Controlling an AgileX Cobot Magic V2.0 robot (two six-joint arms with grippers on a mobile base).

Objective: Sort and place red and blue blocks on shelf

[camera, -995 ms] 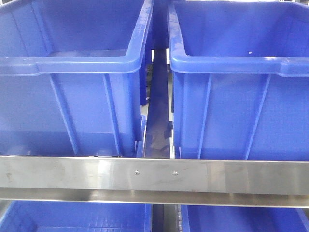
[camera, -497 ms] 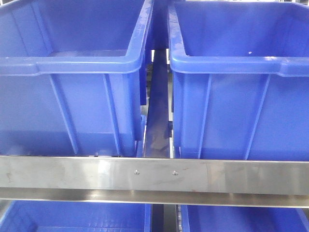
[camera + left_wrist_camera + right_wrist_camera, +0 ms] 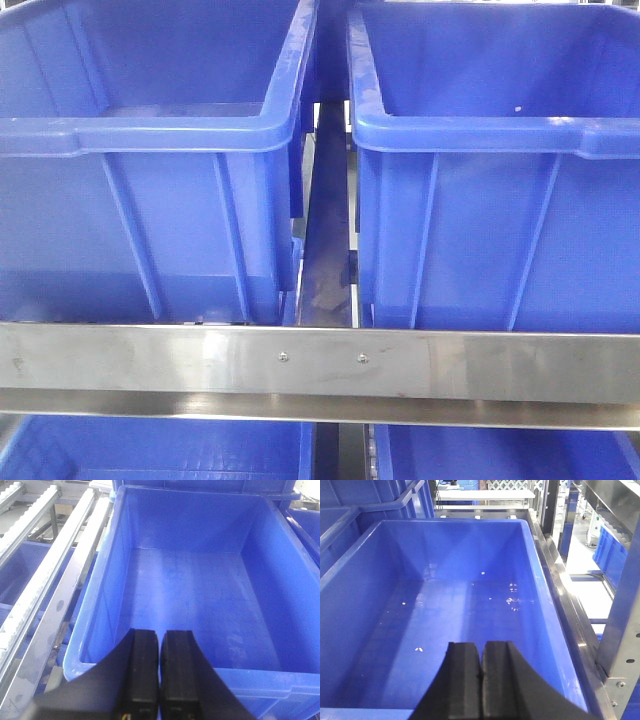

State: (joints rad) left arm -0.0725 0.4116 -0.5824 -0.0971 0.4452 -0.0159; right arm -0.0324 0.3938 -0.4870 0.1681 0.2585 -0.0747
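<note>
Over the shelf (image 3: pixel 320 365) tubs, left claw (image 3: pixel 160 670) & right claw (image 3: pixel 481 680) both pinched tight, nothing held. No red/blue blocks visible anywhere. Judgement: back off, locate blocks before reaching again.

Evenly bright throughout, with soft glare streaking the steel rail (image 3: pixel 320 360). Slightly hazy and soft in the left tub (image 3: pixel 200 580); washed out toward the right background.

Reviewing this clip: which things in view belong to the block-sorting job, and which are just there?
Job: shelf; left gripper and right gripper, both shut and empty. No blocks in view.
Just there: blue tubs, white specks in the right tub.
</note>
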